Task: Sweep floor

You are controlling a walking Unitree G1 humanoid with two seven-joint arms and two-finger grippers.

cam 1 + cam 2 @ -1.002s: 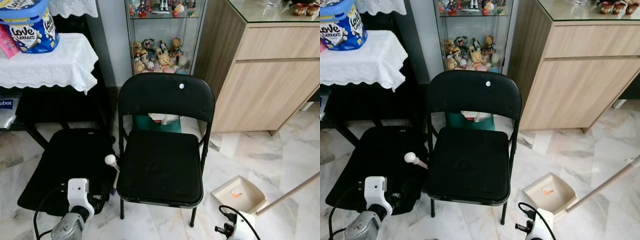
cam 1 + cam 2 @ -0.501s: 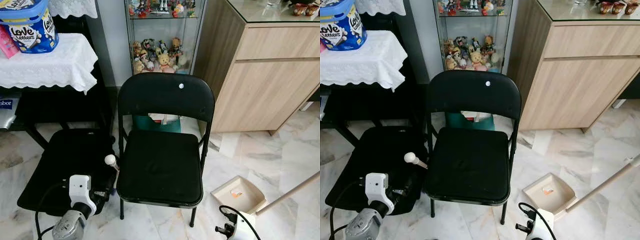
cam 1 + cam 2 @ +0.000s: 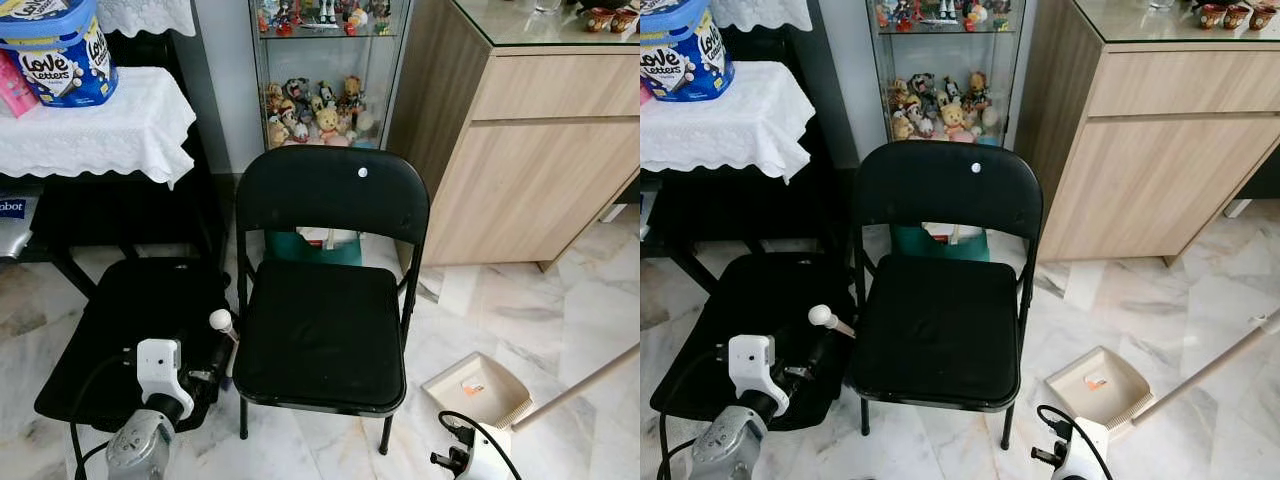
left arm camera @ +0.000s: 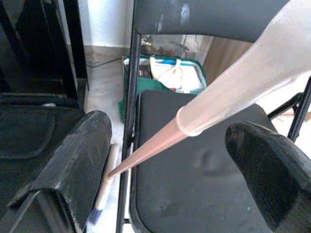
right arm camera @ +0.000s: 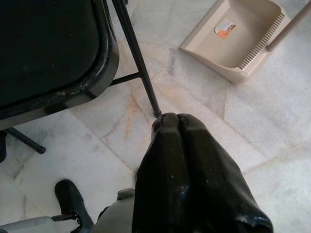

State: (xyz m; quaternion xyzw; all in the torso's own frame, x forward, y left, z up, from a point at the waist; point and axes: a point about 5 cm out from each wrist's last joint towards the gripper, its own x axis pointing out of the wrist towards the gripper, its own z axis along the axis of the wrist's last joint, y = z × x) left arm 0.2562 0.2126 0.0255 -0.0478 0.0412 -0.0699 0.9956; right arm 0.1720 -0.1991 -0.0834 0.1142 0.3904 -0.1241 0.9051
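Broom handle [image 4: 218, 107], pale pink and half transparent, passes between the two fingers of the left gripper [image 3: 212, 362]. In the left wrist view I see the fingers spread, one on each side of the handle, with free space on both sides, so the claw is not pinching it. The handle runs down to the marble floor [image 3: 560, 300], into the narrow gap between the black folding chair [image 3: 325, 330] and the black bag [image 3: 130, 320] that lies on the floor beside it. From the head camera I see the white round knob [image 3: 220, 320] of the handle just beside the left edge of the chair seat, a little above the gripper.

The right gripper [image 5: 170, 121] is low, near the front right leg of the chair, and its fingers are pressed together with nothing between them. On the floor to the right of the chair lies the beige dustpan [image 3: 478, 388]. It has a small orange label inside and a long handle [image 3: 580, 385] that goes up toward the right edge.

Behind the chair stands a green bag [image 3: 310, 248], and behind it a glass cabinet [image 3: 320, 100] with small figures. To the right there is a wooden cupboard [image 3: 540, 180]. To the left a table with a white lace cloth [image 3: 100, 125] carries a blue tub [image 3: 60, 50].
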